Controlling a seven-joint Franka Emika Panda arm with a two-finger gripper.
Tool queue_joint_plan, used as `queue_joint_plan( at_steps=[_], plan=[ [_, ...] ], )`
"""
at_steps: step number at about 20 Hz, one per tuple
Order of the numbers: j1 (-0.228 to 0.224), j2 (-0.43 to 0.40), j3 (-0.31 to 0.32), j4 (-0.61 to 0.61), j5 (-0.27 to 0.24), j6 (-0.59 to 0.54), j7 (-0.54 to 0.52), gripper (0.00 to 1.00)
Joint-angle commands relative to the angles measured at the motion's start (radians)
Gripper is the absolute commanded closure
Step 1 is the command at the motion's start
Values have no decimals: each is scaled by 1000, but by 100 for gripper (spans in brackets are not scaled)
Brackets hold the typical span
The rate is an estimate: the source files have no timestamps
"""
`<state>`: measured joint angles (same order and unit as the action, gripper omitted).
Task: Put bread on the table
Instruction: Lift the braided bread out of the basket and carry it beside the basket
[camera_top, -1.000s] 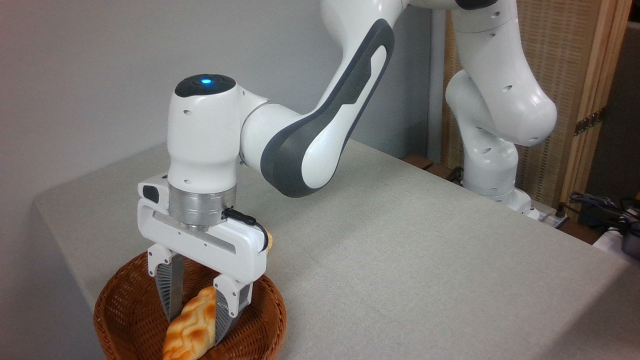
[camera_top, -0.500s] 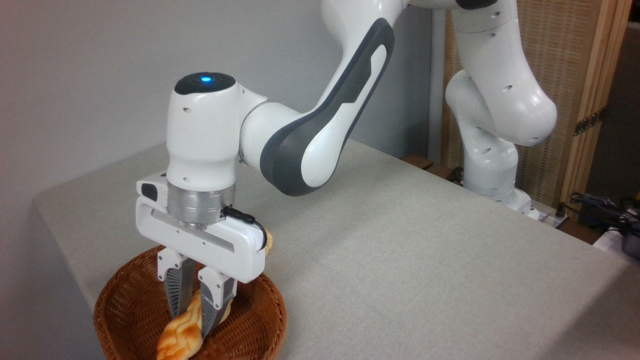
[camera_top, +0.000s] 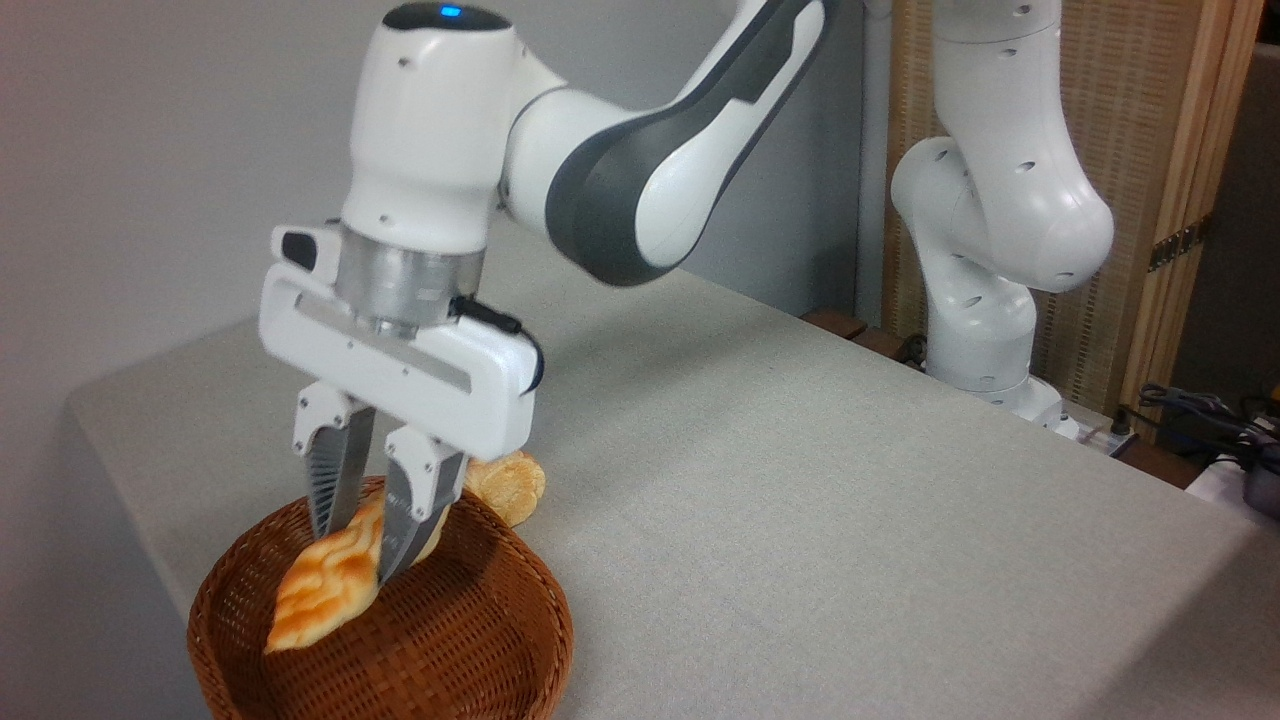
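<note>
The bread (camera_top: 322, 590), a glossy golden-orange braided loaf, hangs tilted above the brown wicker basket (camera_top: 440, 650) at the lower left, its low end pointing left. My gripper (camera_top: 358, 550) is shut on the loaf's upper end, both ribbed fingers pressed against it. The loaf is lifted off the basket floor, still over the basket's opening. The table (camera_top: 800, 520), covered in light grey-beige cloth, stretches to the right and back.
A small pale round bun (camera_top: 508, 484) lies on the table just behind the basket, right of my fingers. The arm's white base (camera_top: 985, 370) stands at the table's far right edge. Cables (camera_top: 1200, 415) lie beyond the right edge.
The fingers closed on the loaf, then the gripper rose, lifting the bread up out of the basket's depth. The bun behind the basket is now uncovered.
</note>
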<state>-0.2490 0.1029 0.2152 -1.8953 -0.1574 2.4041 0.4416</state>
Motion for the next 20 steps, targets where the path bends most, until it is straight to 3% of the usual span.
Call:
queue_joint_plan(
  at_steps=[1,8,9,11,12,13,14,20],
  plan=[
    [-22,-133,0,-106,1,-90,77,55],
    [-22,-270,3,-217,1,-351,287,47],
    [-22,-276,3,-225,12,-388,322,47],
    [-22,-284,4,-238,83,-446,364,43],
    [-22,-285,4,-243,102,-456,365,29],
    [-22,-285,4,-245,102,-456,367,4],
    [-22,-285,4,-245,102,-459,367,0],
    [-22,-279,6,-255,102,-459,370,0]
  ],
)
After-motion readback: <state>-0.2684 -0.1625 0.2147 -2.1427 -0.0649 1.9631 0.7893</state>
